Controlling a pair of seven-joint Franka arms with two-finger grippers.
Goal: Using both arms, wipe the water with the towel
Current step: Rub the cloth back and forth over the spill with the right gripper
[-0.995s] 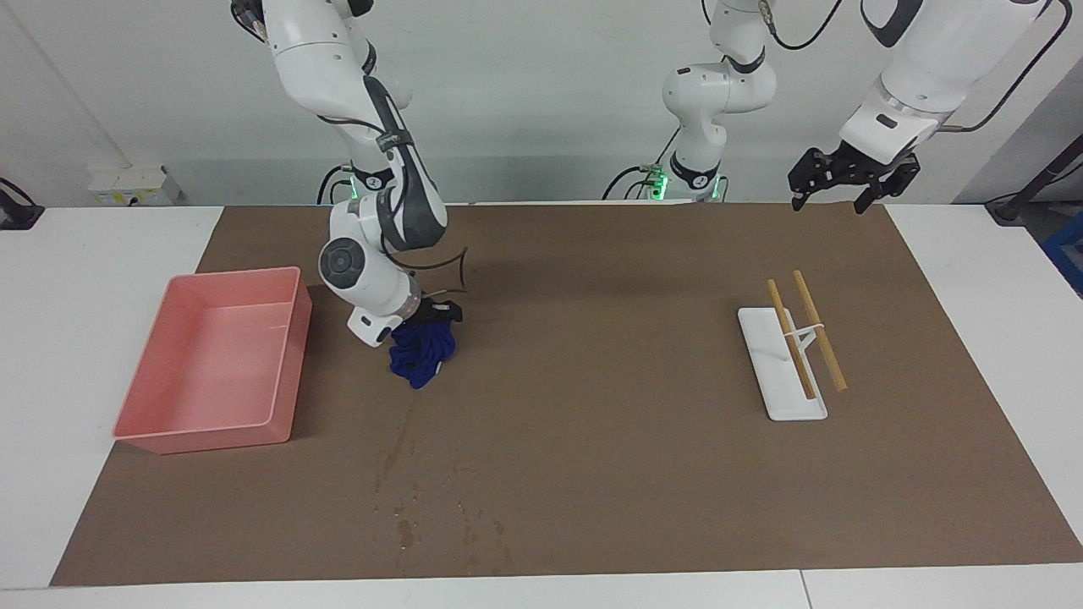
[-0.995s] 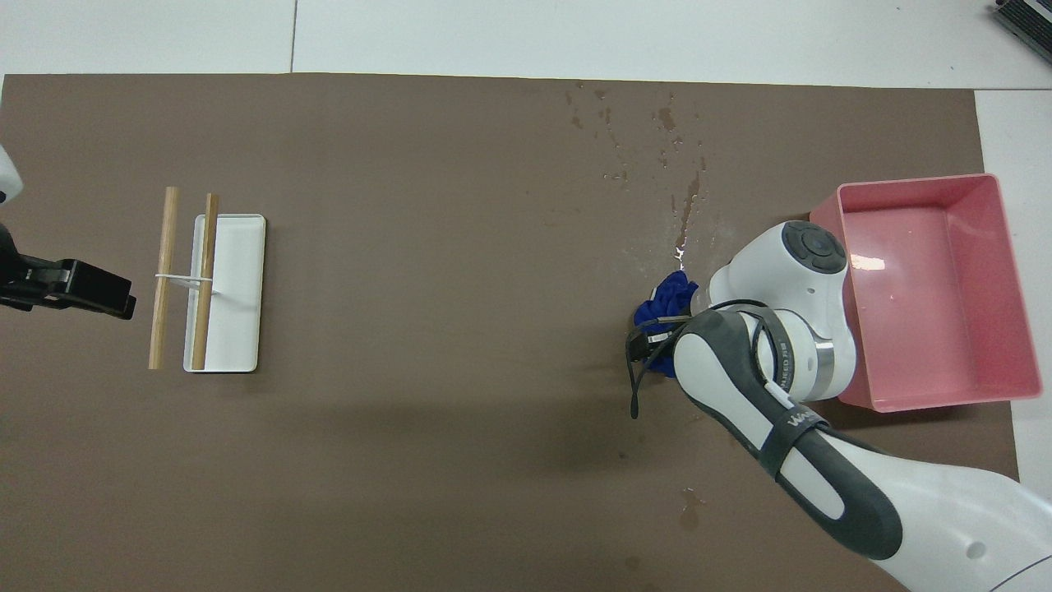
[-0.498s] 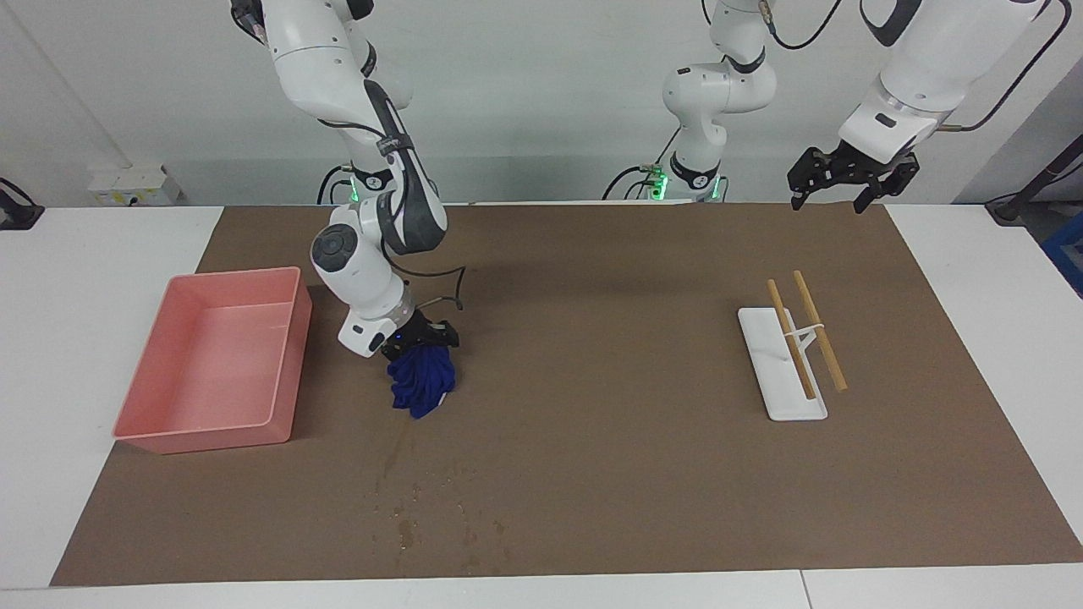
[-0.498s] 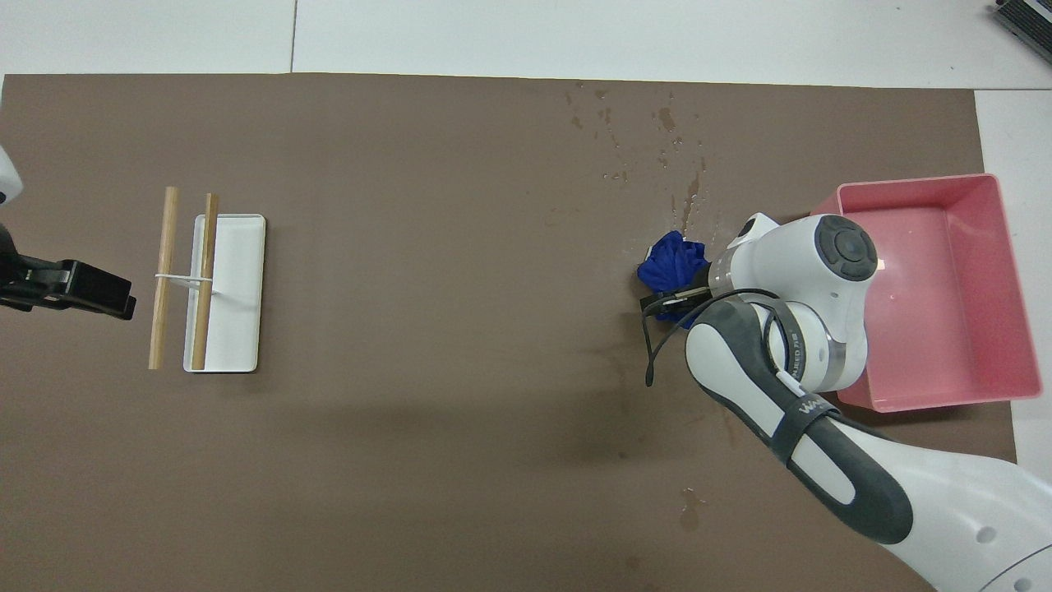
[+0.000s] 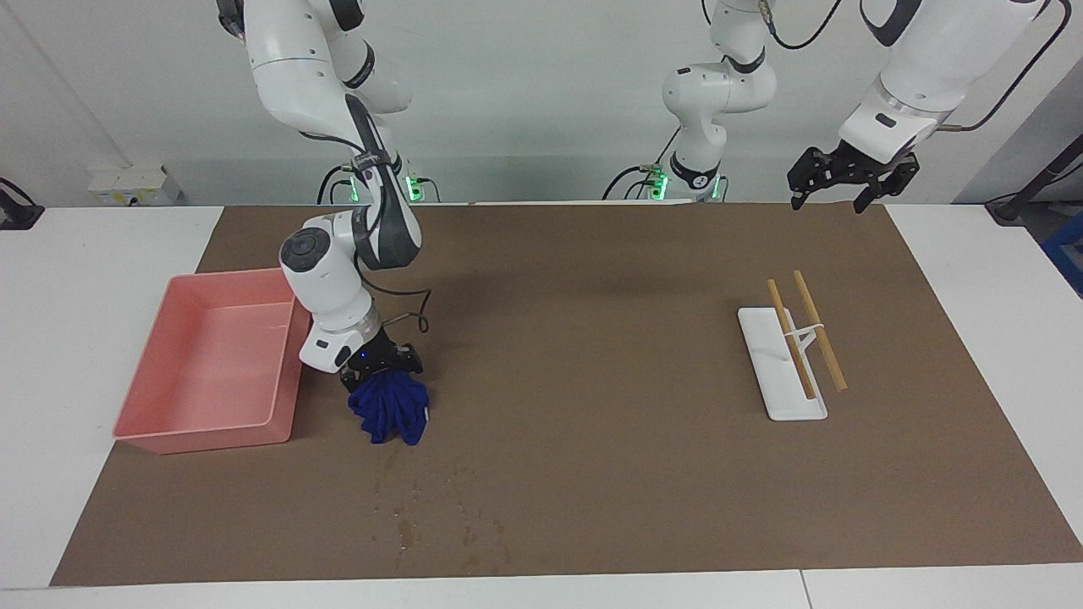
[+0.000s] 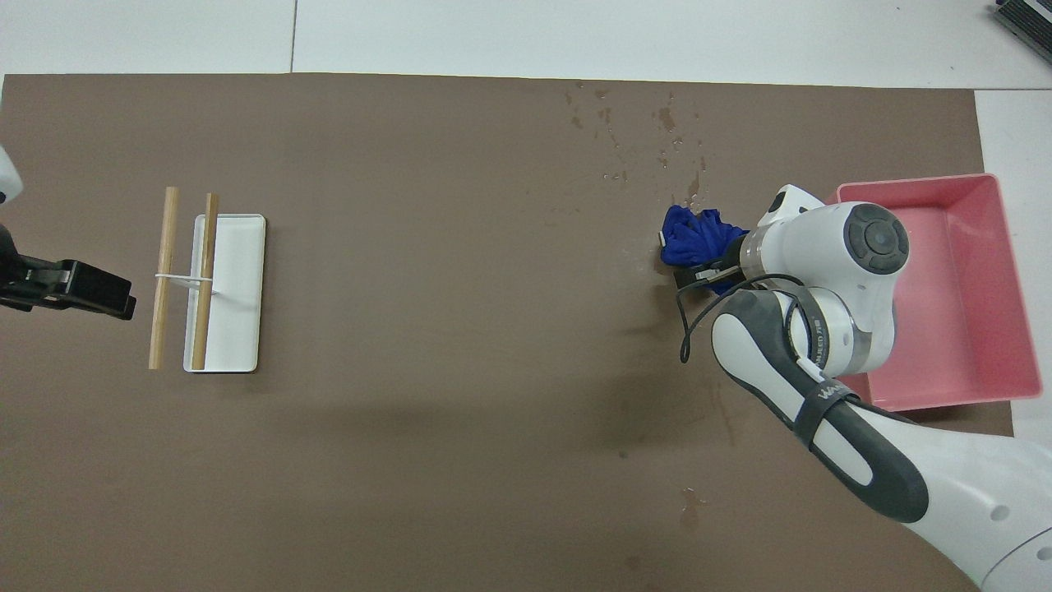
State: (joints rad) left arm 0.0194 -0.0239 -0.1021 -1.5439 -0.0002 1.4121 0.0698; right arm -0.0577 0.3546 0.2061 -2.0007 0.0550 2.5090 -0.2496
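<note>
Now the right hand (image 5: 382,369) clenches the towel (image 5: 390,409), which hangs beneath it.

Right gripper (image 5: 378,370) lowered, fingers clamped, left gripper (image 5: 833,188) raised, fingers spread

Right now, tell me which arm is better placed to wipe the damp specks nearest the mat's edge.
The right. Its hand is shut on the crumpled royal-blue cloth towel, pressed to the brown mat beside the dark damp specks. The left hand hangs open over the mat at its own end, holding nothing.
</note>
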